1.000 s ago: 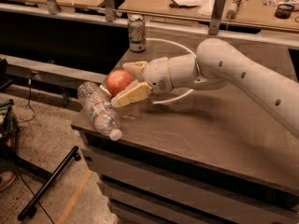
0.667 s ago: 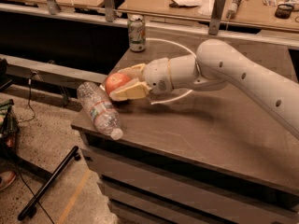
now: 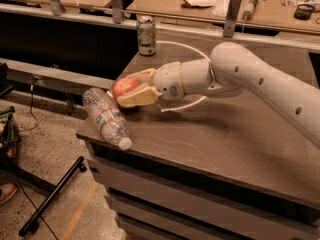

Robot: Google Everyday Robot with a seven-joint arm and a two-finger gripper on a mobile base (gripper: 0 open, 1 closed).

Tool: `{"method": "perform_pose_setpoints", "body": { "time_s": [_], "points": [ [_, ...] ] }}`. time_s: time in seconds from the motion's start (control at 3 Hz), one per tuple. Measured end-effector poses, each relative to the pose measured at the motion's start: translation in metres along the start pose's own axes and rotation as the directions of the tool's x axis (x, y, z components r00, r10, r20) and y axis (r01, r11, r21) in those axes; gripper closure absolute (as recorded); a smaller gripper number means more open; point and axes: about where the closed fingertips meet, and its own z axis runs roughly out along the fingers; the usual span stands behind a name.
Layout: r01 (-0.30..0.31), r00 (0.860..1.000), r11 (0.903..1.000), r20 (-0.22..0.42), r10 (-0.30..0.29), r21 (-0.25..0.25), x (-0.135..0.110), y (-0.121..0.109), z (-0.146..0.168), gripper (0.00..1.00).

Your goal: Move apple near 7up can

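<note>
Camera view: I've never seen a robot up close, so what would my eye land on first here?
The big white arm reaching in from the right over the dark table stands out first. Its hand is closed around a red-orange apple near the table's left side. Next come the clear plastic bottle, lying on its side at the front left corner, and the green and white 7up can, upright at the far edge.
</note>
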Motion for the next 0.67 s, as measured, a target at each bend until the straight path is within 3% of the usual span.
{"method": "perform_pose_setpoints", "body": {
  "time_s": [0.33, 0.67],
  "points": [
    [0.030, 1.000, 0.9984, 0.005, -0.030, 0.048, -0.020, -0.014, -0.023, 1.00],
    [0.067, 0.998, 0.9924, -0.001, -0.067, 0.104, -0.042, -0.044, -0.048, 1.00]
  ]
}}
